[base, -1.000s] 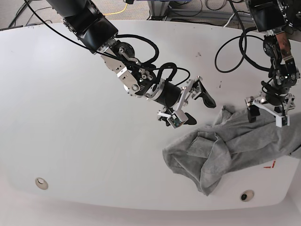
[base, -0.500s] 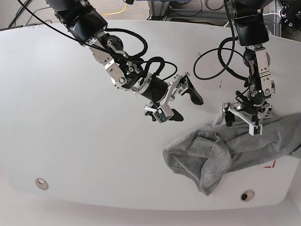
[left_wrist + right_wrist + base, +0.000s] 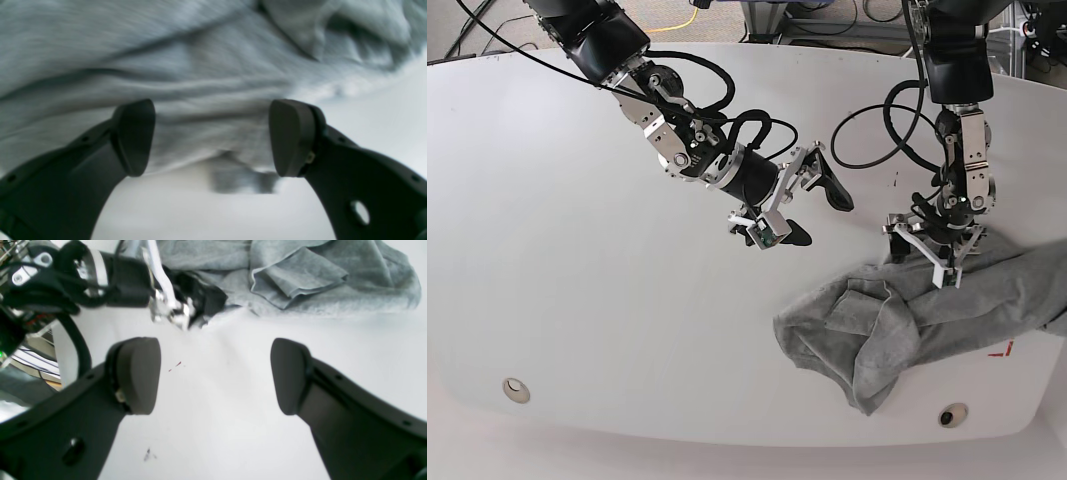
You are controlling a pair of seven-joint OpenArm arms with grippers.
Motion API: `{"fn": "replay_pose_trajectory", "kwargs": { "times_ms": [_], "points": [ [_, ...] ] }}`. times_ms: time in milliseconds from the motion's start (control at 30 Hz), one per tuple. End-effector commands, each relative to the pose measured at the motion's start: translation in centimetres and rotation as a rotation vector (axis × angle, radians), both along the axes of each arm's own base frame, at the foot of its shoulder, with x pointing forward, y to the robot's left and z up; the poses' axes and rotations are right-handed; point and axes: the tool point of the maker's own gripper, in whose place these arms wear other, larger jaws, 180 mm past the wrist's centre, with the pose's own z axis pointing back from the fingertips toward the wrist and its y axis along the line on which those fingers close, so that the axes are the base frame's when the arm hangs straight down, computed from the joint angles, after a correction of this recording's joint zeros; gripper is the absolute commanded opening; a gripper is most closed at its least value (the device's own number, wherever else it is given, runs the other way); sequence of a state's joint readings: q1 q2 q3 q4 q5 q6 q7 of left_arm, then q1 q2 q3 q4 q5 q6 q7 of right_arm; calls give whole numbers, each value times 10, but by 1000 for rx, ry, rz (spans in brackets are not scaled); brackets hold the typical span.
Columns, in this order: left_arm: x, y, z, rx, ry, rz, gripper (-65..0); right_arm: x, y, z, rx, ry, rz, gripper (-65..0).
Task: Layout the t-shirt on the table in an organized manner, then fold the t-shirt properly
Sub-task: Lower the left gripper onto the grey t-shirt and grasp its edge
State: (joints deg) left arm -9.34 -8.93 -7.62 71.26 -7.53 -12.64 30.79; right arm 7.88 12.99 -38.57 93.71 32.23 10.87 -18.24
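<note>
Base view: the t-shirt (image 3: pixel 907 315) is seen crumpled at the bench's (image 3: pixel 577 280) near right; soft, light cloth is judged.

Left wrist view: the left tool (image 3: pixel 211 138) is spread over the far edge, a fit hold.

Right wrist view: the right tool (image 3: pixel 215 376) is spread, empty, above bare bench.

The crumpled heather-grey cotton t-shirt (image 3: pixel 927 315) at the lower right of the base view shows only plain, faintly flecked grey, with a paler line along one folded hem. The smooth white tabletop (image 3: pixel 597 300) carries a short red tape mark (image 3: pixel 1000 351) at lower right, a few dark specks, and small reddish flecks, perhaps, in the blurred right wrist view. The padded gripper fingers (image 3: pixel 138 375) are matt black.
</note>
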Motion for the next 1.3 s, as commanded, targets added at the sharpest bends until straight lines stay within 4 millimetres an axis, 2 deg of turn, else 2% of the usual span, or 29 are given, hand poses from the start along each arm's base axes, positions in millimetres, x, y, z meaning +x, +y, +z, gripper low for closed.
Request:
{"fn": "replay_pose_trajectory", "kwargs": {
  "times_ms": [0, 200, 467, 800, 1067, 1167, 1267],
  "points": [
    [13, 3, 18, 6, -58, -4, -158, 7, 3, 22, 53, -50, -3, -168],
    [11, -11, 12, 13, -39, -44, -158, 8, 2, 22, 52, -51, -3, -168],
    [-2, -16, -24, 11, 67, -65, -182, 9, 2, 24, 53, -55, -3, -168],
    [-8, -22, -45, 10, 134, -82, -350, 8, 2, 27, 58, -63, -1, -168],
    [-9, -28, -46, 4, 136, -89, -556, 21, -14, 29, 64, -66, -59, -168],
    [-11, -50, -50, -1, 146, -139, -608, 28, -27, 29, 52, -73, -90, -168],
    [-15, -75, -55, 9, 158, -214, -615, 33, -39, 29, 35, -84, -108, -168]
  ]
}}
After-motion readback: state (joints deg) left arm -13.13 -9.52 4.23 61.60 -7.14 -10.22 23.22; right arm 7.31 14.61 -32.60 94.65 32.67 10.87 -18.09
